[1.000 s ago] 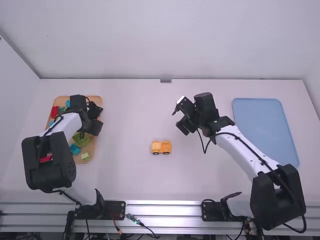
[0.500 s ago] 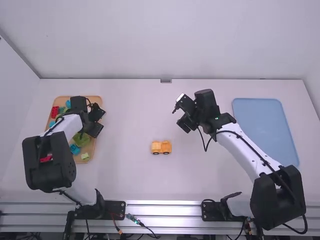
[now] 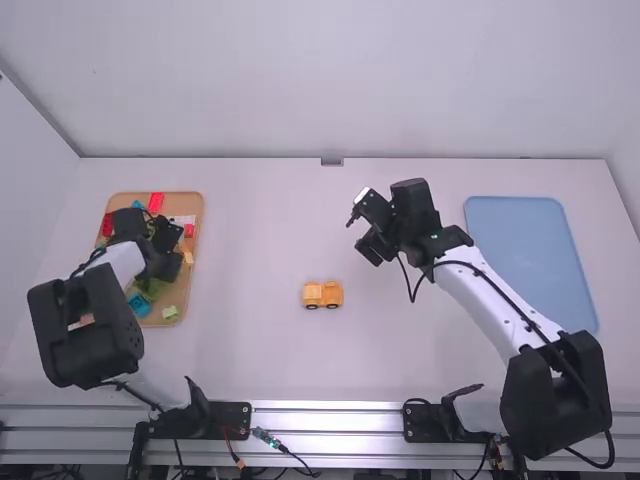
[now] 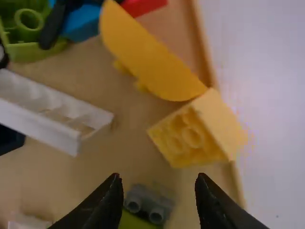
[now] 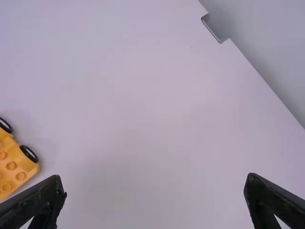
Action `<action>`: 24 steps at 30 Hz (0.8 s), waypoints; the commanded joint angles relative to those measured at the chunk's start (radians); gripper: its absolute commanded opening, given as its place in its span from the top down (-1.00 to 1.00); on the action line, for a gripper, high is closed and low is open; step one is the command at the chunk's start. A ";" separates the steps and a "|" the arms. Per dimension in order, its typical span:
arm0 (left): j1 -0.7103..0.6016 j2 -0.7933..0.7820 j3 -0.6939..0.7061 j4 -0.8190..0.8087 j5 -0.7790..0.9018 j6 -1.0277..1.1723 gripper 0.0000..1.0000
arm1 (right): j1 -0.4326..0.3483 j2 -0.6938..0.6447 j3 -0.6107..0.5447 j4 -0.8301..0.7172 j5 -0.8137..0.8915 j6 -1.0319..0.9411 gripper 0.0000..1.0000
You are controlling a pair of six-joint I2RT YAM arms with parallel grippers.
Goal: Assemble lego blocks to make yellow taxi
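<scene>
My left jaws, only part open unlike my right jaws, slide left over the tray [image 3: 180, 298], showing a yellow block [image 4: 215, 125] the little car [image 3: 322, 294] might need.

Left arm [image 3: 124, 261], white links and black joints, reaches away from base, leaning slightly outward; left black two-finger hand [image 3: 171, 251] angled down, fingers [image 4: 106, 205] parted. Right arm [image 3: 490, 298], same build, slants inward toward middle; right black two-finger hand [image 3: 361, 229] open, fingers [image 5: 38, 202] spread wide.
</scene>
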State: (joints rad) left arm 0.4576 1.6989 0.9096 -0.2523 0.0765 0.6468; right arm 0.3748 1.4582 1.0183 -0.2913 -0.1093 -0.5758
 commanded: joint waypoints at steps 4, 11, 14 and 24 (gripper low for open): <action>0.017 0.010 -0.028 0.031 0.066 -0.072 -0.02 | 0.000 -0.008 0.030 -0.005 -0.002 0.003 -0.99; 0.008 0.010 -0.027 0.024 0.237 0.093 -0.06 | 0.000 -0.008 0.030 -0.003 -0.002 0.003 -0.98; 0.013 0.010 -0.026 0.035 0.249 0.085 -0.33 | -0.001 -0.008 0.030 -0.005 -0.002 0.003 -0.99; 0.006 0.010 -0.027 0.048 0.365 0.108 -0.25 | 0.000 -0.008 0.030 -0.005 -0.002 0.004 -0.99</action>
State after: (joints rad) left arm 0.4690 1.6989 0.8967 -0.2043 0.3717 0.7376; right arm 0.3748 1.4582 1.0183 -0.2951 -0.1093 -0.5758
